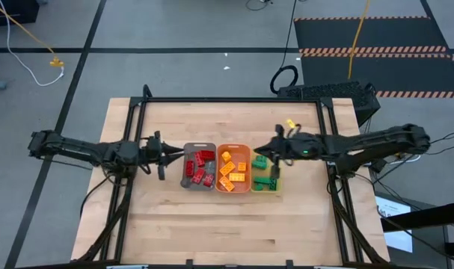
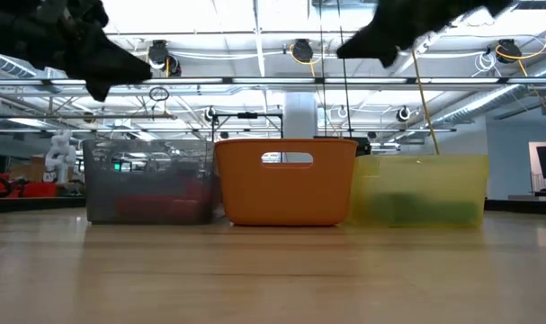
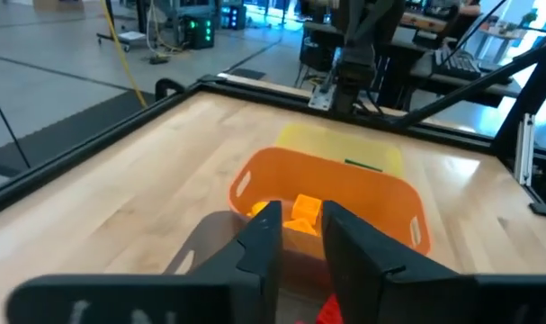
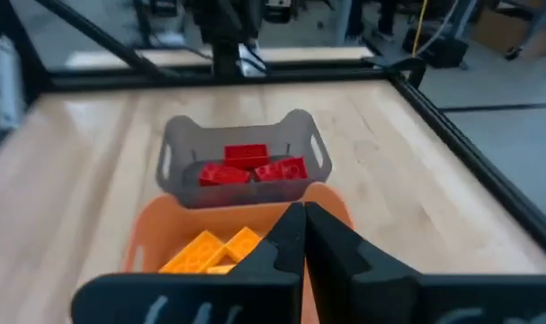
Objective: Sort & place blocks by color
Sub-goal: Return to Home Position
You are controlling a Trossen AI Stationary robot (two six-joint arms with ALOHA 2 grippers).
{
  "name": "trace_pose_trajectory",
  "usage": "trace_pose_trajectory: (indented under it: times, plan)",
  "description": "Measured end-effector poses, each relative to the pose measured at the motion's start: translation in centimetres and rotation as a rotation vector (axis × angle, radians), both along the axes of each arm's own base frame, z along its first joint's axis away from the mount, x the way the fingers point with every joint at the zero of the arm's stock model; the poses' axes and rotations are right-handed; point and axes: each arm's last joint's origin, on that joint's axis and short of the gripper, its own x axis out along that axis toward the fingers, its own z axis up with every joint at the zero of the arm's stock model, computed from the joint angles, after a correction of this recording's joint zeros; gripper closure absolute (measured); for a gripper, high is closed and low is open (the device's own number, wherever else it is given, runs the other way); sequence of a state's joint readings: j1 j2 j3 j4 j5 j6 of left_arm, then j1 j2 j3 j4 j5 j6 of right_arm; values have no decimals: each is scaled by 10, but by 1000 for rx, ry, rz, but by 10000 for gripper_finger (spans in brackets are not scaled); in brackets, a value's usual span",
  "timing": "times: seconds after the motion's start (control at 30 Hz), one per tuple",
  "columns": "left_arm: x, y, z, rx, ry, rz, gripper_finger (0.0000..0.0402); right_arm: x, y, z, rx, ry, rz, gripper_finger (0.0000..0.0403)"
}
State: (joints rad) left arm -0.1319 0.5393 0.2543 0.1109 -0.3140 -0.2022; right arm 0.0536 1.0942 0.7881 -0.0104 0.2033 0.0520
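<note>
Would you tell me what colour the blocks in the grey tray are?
The blocks are red, best seen in the right wrist view.

Three trays in a row, grey tray [image 2: 147, 171] and yellow tray [image 2: 421, 175] either side of the orange tray [image 2: 286, 193], roughly five red blocks [image 1: 204, 157], five orange blocks [image 1: 227, 170], four or five green blocks [image 1: 260, 161], two grippers, left gripper [image 3: 299, 216], right gripper [image 4: 303, 216].

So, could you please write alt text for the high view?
Three trays stand side by side on the table: a grey tray of red blocks, an orange tray of orange blocks, a yellow tray of green blocks. The left hand hovers beside the grey tray, the right hand over the yellow one.
</note>
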Motion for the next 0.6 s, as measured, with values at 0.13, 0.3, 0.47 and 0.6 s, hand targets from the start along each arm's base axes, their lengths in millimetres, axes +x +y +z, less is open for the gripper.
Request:
trace_pose_trajectory:
  times: [0.13,0.3,0.47,0.6]
  plan:
    - [-13,0,0,9,18,-13,363,-33,-1,-20,80,-102,-1,402]
    - [-19,-2,-2,4,49,-36,395,-62,-3,-43,110,-145,-5,403]
    - [-18,-5,-6,17,20,-61,397,-83,-3,-64,124,-166,16,403]
    - [-17,-7,-22,25,-27,-108,396,-97,-3,-74,147,-257,36,403]
